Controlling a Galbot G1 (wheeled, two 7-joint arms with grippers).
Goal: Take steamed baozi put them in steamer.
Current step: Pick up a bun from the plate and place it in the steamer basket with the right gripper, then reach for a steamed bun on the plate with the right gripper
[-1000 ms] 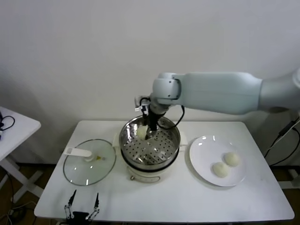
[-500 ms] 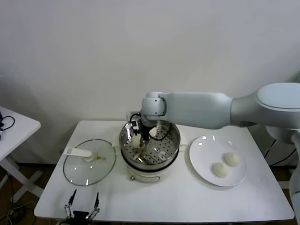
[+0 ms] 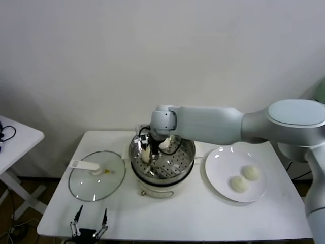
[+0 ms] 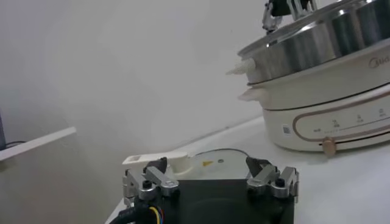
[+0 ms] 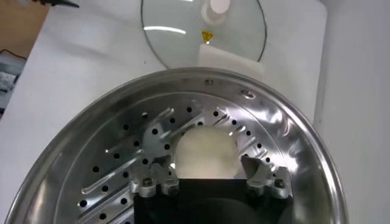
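Observation:
The shiny steamer [image 3: 187,154] sits on its cream pot at the table's middle. My right gripper [image 3: 150,149] reaches down inside it, near its left wall. In the right wrist view this gripper [image 5: 207,163] stands open, with a baozi [image 5: 204,151] resting on the perforated bottom [image 5: 122,164] between the spread fingers. A second baozi [image 3: 165,145] lies further back in the basket. Two more baozi [image 3: 250,172] [image 3: 237,183] lie on the white plate [image 3: 221,158] at the right. My left gripper [image 3: 89,224] is parked open at the table's front left edge.
The glass lid [image 3: 96,176] with its white handle lies flat left of the pot, beyond it in the right wrist view [image 5: 183,36]. The left wrist view shows the left gripper [image 4: 207,169] low over the table, the lid [image 4: 210,159] before it and the pot [image 4: 323,115] beyond.
My right gripper moved left and lower inside the steamer with the baozi, then opened. The baozi now rests on the steamer's bottom. The left arm has not moved.

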